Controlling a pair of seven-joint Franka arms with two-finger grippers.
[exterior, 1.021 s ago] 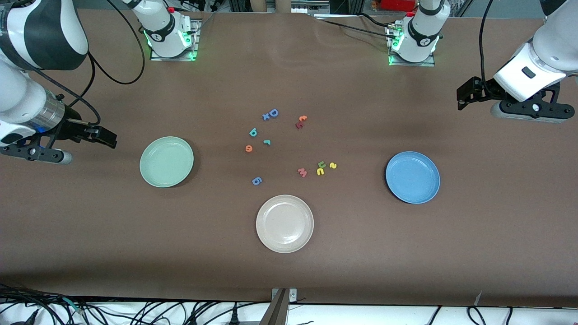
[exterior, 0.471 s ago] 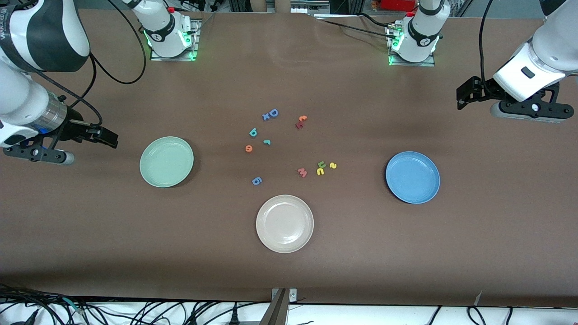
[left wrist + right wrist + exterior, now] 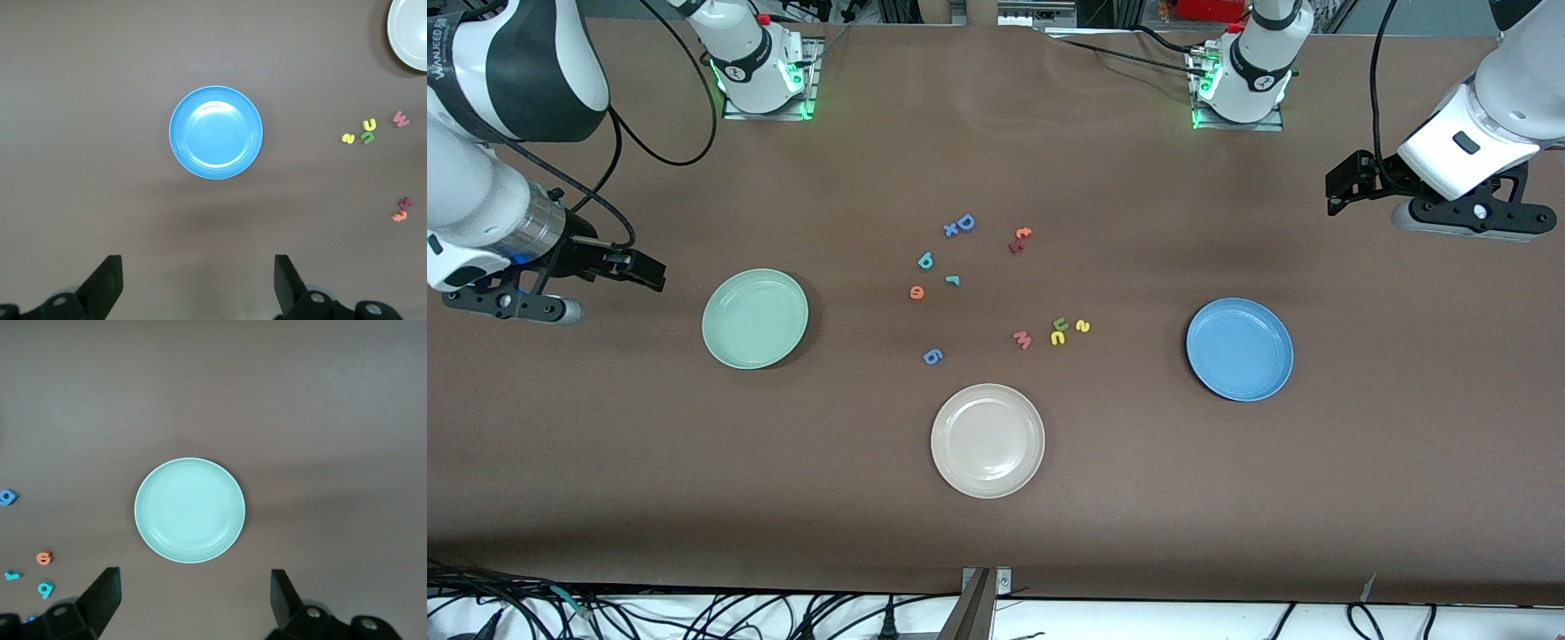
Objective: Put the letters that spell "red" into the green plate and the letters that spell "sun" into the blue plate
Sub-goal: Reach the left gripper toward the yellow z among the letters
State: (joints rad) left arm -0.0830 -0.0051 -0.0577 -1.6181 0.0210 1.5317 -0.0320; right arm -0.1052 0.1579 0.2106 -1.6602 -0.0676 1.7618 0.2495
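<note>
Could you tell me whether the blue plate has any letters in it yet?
Empty: the blue plate shows only bare surface in both views.

— What sort of place is this?
— A robotics lab: two white arms [image 3: 498,133] bolted on metal base plates [image 3: 765,98] to a brown tabletop [image 3: 996,533].
— Anything else?
— Tangled cables [image 3: 694,613] run along the tabletop's edge.

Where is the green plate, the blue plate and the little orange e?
green plate [image 3: 755,318], front view, on the middle of its bare dish.
blue plate [image 3: 1240,348], front view, on the middle of its bare dish.
orange e [image 3: 917,292], front view, on the letter's round body.
</note>
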